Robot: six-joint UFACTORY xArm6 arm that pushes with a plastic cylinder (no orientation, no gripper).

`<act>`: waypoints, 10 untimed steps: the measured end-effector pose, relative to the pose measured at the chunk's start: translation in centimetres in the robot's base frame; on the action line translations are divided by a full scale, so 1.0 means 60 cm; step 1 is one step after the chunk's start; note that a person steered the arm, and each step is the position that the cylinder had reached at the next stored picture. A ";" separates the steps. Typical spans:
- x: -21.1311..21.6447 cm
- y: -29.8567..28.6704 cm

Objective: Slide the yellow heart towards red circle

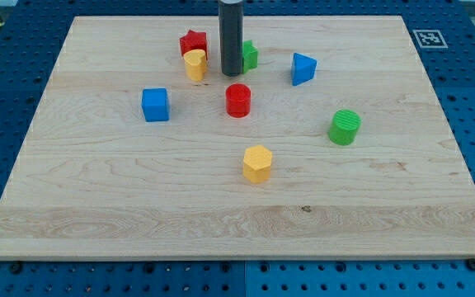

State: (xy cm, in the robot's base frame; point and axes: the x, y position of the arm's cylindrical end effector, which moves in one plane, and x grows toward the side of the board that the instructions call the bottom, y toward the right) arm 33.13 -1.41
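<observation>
The yellow heart (195,63) stands near the view's top centre, touching the front of a red star (192,42). The red circle (237,100) is a short cylinder below and to the right of the heart. My tip (230,74) rests on the board between the heart and a green block (249,55), just above the red circle. The rod hides part of the green block, so its shape is unclear.
A blue cube (155,105) sits at the left, a blue triangle (303,68) at the upper right, a green cylinder (345,127) at the right and a yellow hexagon (256,163) below centre. The wooden board (97,206) ends in blue pegboard on all sides.
</observation>
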 end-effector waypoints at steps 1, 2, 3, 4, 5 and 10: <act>0.032 -0.001; 0.070 -0.018; 0.070 -0.085; 0.059 -0.163; -0.012 -0.187; -0.041 -0.088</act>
State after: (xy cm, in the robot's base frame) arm 30.67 -6.68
